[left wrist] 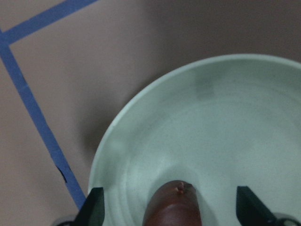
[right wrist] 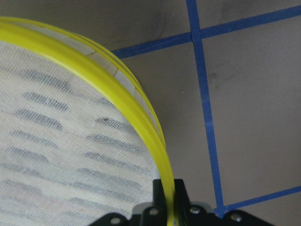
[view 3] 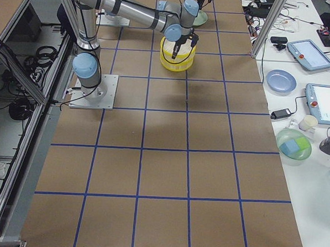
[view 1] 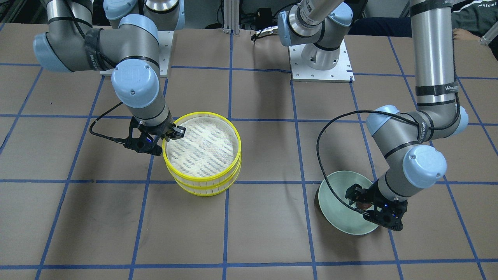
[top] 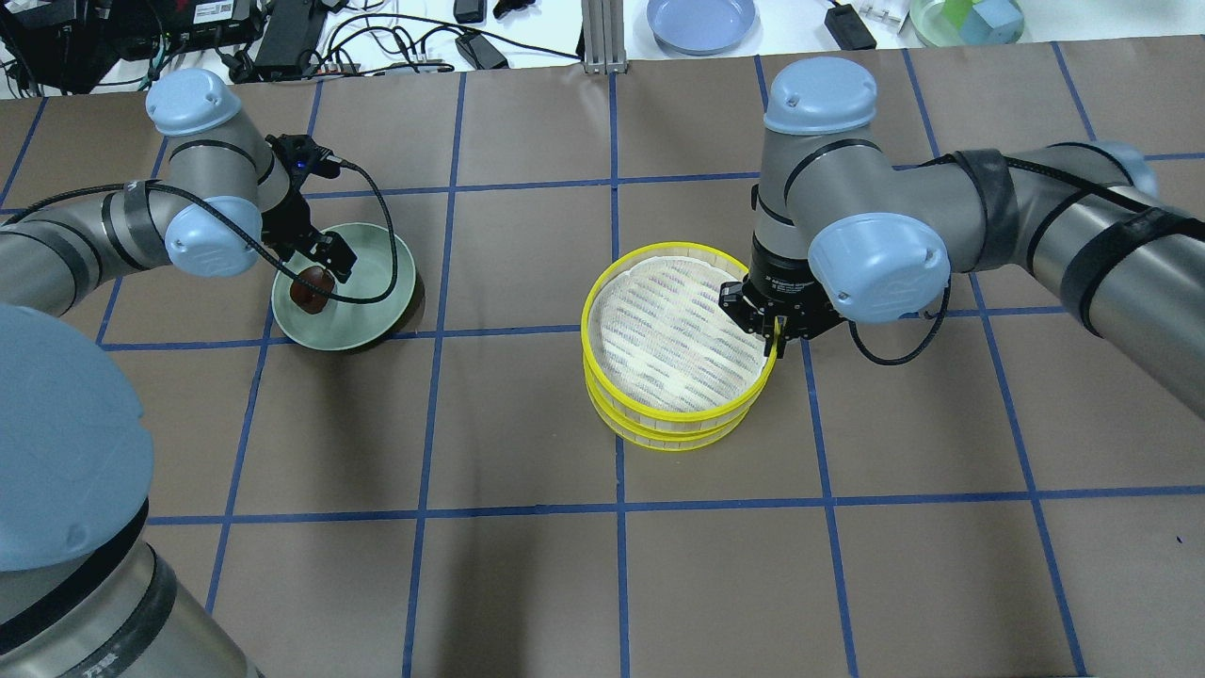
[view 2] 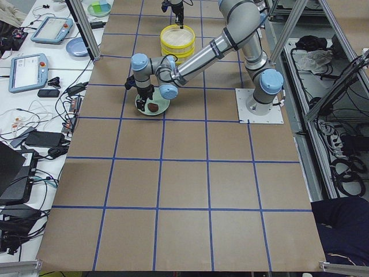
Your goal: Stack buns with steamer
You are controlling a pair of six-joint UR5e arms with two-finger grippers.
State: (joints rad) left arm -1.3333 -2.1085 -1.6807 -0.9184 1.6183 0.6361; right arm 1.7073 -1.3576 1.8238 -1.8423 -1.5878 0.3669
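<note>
The steamer point(top: 673, 330) is two yellow-rimmed tiers with white mesh, stacked at mid-table. My right gripper point(top: 774, 330) is shut on the top tier's yellow rim point(right wrist: 117, 89) at its right side. The dark reddish-brown bun point(top: 309, 287) lies on the pale green plate point(top: 367, 301) at the left. My left gripper point(top: 315, 273) is low over the plate and open. Its fingers point(left wrist: 94, 207) stand wide on both sides of the bun point(left wrist: 171, 209). The cream-white bun is out of view.
Beyond the table's far edge are a blue plate point(top: 701, 19), a clear bowl with coloured blocks point(top: 965, 19), and cables. Blue tape lines grid the brown table. The arm bases point(view 1: 321, 66) stand at the robot's side.
</note>
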